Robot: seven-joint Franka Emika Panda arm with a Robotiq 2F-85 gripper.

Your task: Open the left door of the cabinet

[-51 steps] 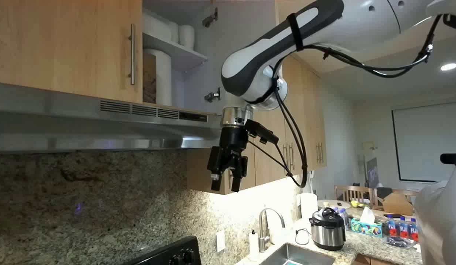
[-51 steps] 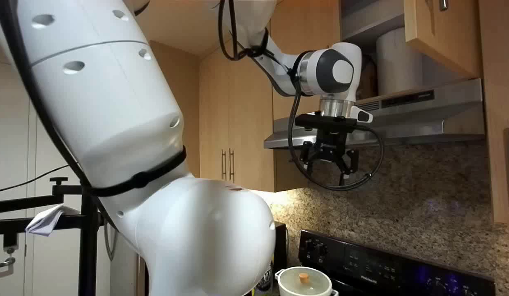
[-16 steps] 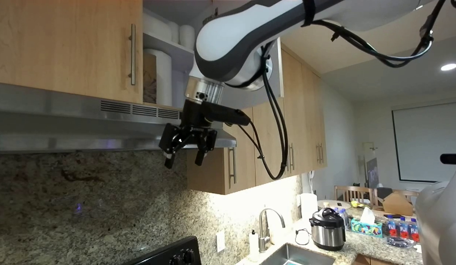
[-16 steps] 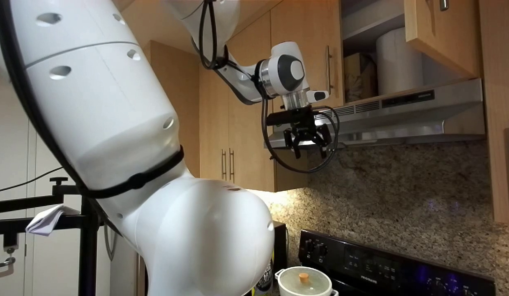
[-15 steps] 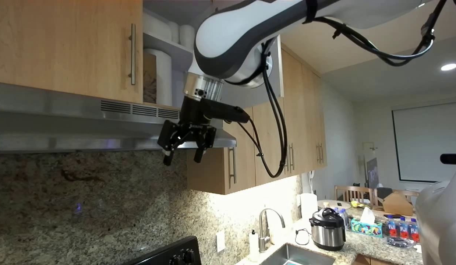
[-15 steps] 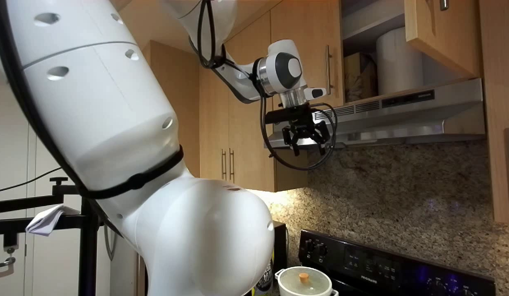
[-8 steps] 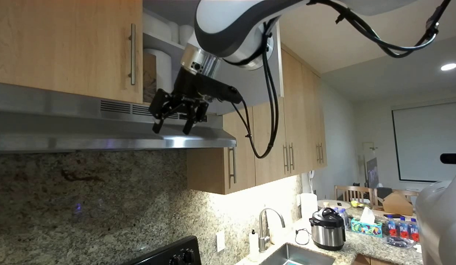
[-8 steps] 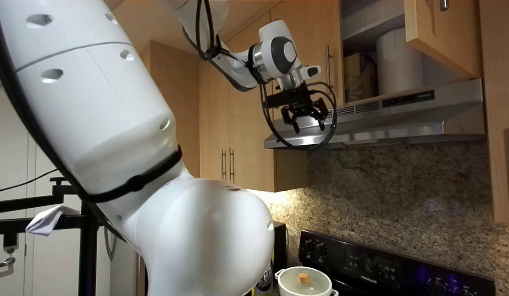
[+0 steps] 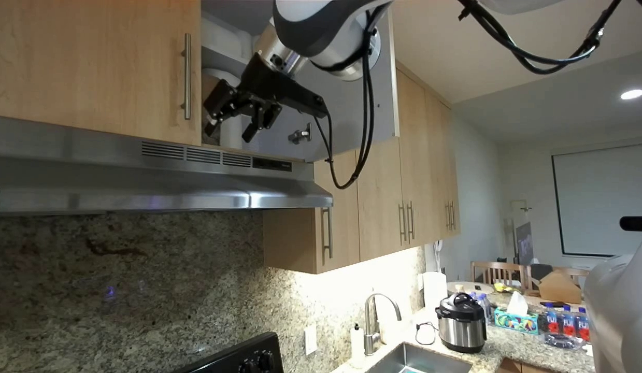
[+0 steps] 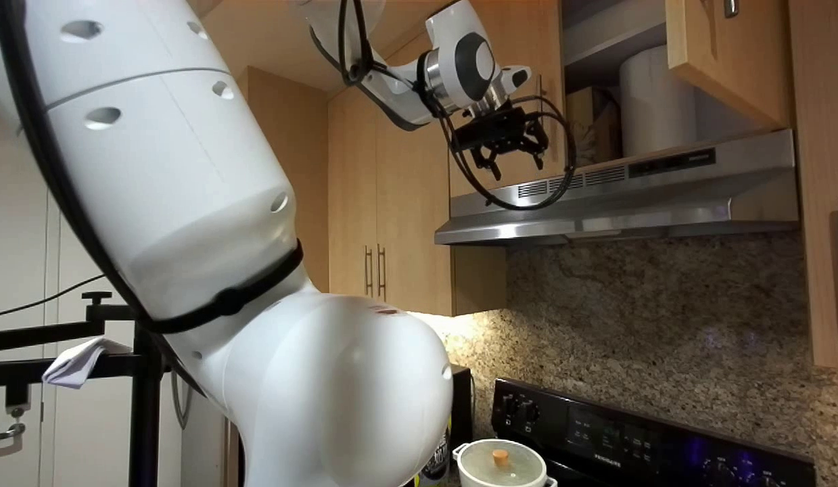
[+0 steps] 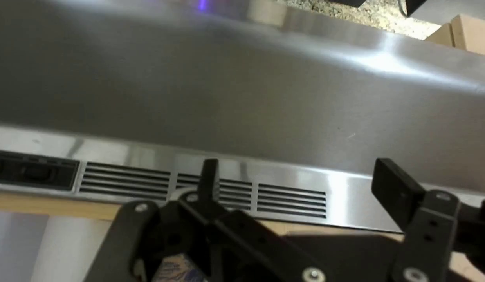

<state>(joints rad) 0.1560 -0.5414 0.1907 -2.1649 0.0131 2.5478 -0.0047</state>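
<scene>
Since half a second ago the tool (image 9: 231, 130) has climbed from in front of the range hood (image 9: 118, 176) to the level of the lower part of the cabinet (image 10: 615, 46) above it, tilting further as it rose. Its fingers (image 11: 208, 180) stand well apart, and the wrist view shows the range hood's vent slots (image 11: 291, 199) behind and between them. The left door (image 9: 93, 62) has not moved — it is closed over its half of the cabinet. In an exterior view its upright bar handle (image 9: 187, 77) sits near the inner edge, and a gap shows between it and the tool; how far the tool stands out from the left door I cannot tell. The neighbouring door (image 9: 349, 114) stands open, its grey-white inner face showing — and a white cylinder (image 10: 655, 101) sits inside the cabinet, beside a brown object (image 10: 594, 128).
</scene>
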